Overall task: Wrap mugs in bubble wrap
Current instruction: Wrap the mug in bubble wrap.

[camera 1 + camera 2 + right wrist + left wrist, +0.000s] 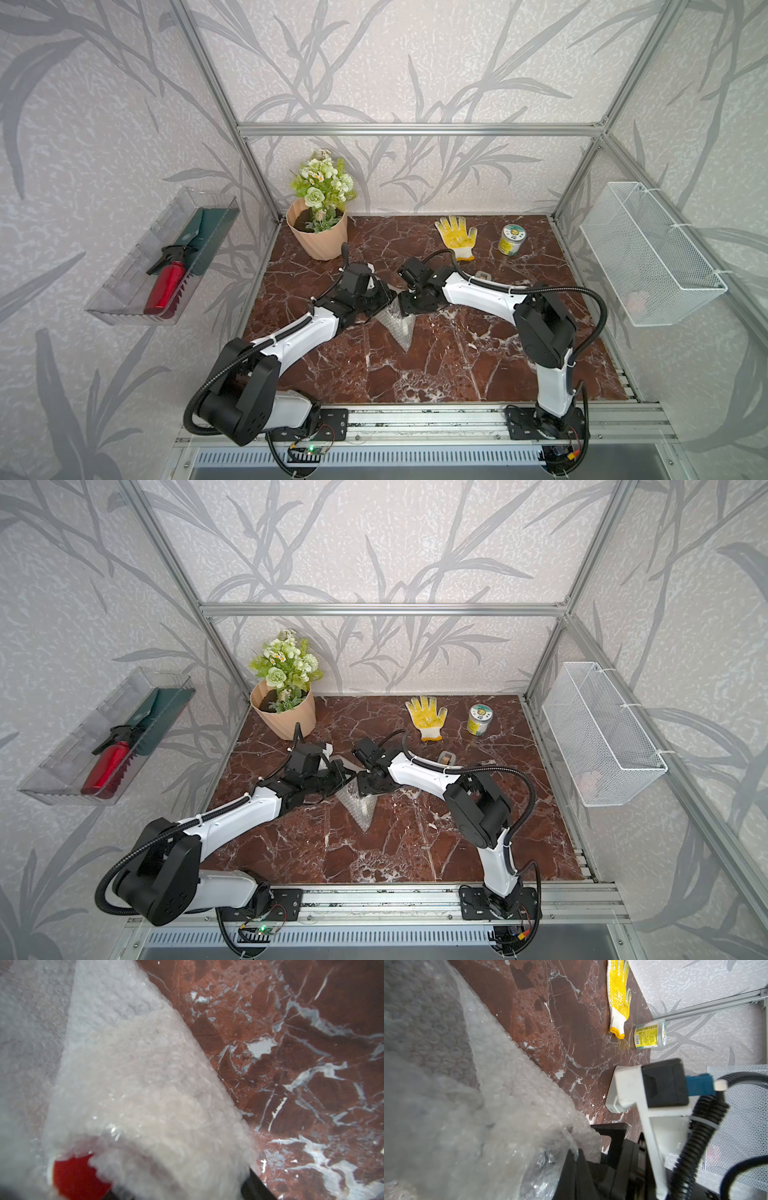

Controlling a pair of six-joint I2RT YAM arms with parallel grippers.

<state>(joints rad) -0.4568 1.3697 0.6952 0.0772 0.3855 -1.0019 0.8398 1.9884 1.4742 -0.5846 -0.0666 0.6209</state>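
Left fingers point(385, 296) pinch shut on dimpled bubble wrap point(397, 326). Right fingers point(571, 1169) clasp the one wrapped, red-lined mug point(72, 1174) at the tabletop point(457, 353) centre. At nine o'clock we see one clear tray point(124, 286) holding one red spray bottle point(166, 284); at three, one white mesh basket point(665, 291).

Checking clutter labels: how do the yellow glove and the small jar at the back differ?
The glove lies flat; the jar stands upright. The glove is yellow-dotted knit fabric; the jar is a lidded, labelled cylinder. Both rest on the table, near its far edge.
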